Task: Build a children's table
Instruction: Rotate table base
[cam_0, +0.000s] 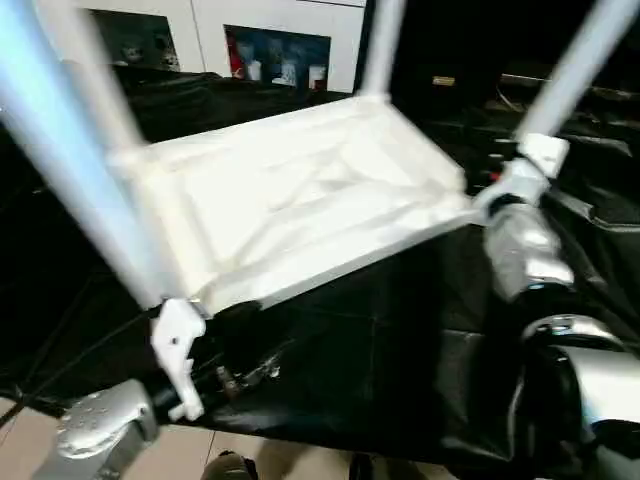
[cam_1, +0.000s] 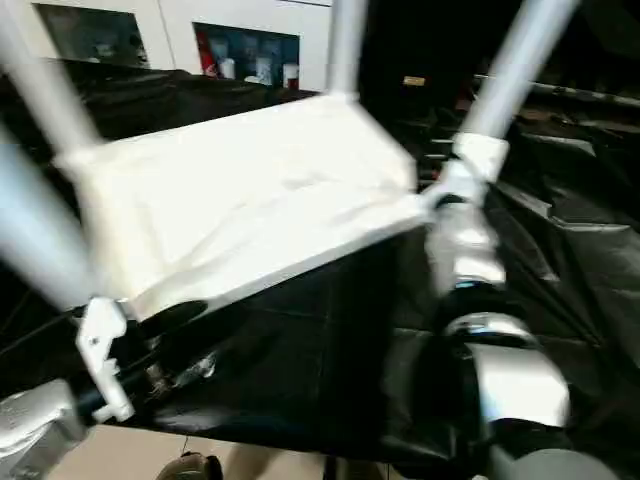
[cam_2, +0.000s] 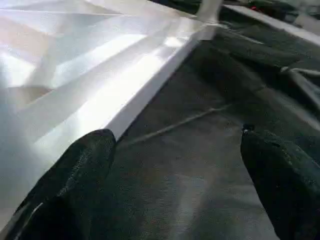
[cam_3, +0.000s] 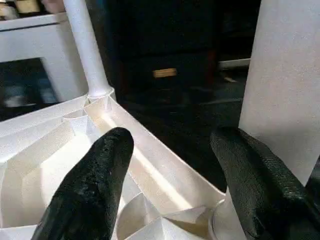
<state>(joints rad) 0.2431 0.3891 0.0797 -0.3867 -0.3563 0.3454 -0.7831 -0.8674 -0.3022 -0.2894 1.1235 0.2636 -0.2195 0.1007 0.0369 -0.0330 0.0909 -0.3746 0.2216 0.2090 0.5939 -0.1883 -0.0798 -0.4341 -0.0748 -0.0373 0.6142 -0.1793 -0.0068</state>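
The upturned children's table (cam_0: 300, 200) is flanked by both grippers, left (cam_2: 175, 165) and right (cam_3: 170, 170), jaws spread, nothing pinched.

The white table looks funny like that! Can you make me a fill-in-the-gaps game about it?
1. The children's table lies ____ down, ribbed underside up.
2. Its legs point ____.
3. The cloth under it is ____.
4. The left tool has its fingers ____, holding nothing.

Missing words: upside; up; black; open
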